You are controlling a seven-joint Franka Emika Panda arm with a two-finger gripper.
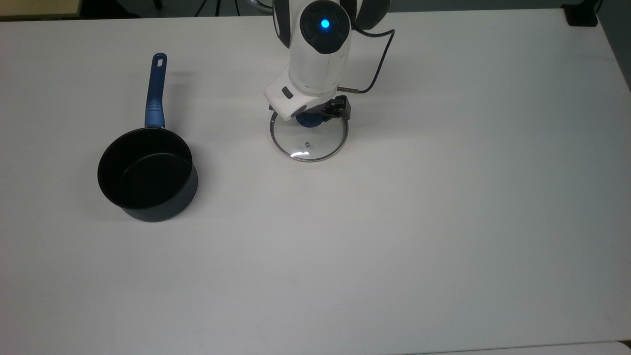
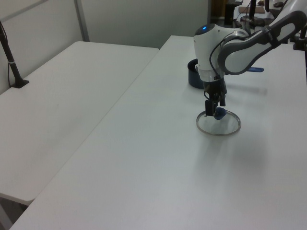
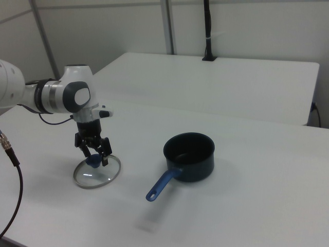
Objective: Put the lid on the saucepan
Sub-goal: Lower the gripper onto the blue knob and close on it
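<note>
Right view: gripper (image 3: 94,153) spread wide astride the blue knob of the lid (image 3: 97,172), fingers either side, not closed on it.
Lid lies flat on the white worktop (image 3: 247,206); saucepan (image 3: 189,157) stands well apart towards the right view's right, handle pointing forward; a second white table (image 3: 216,82) sits behind, pale panelled walls beyond; a black cable (image 3: 11,159) trails near the arm.
</note>
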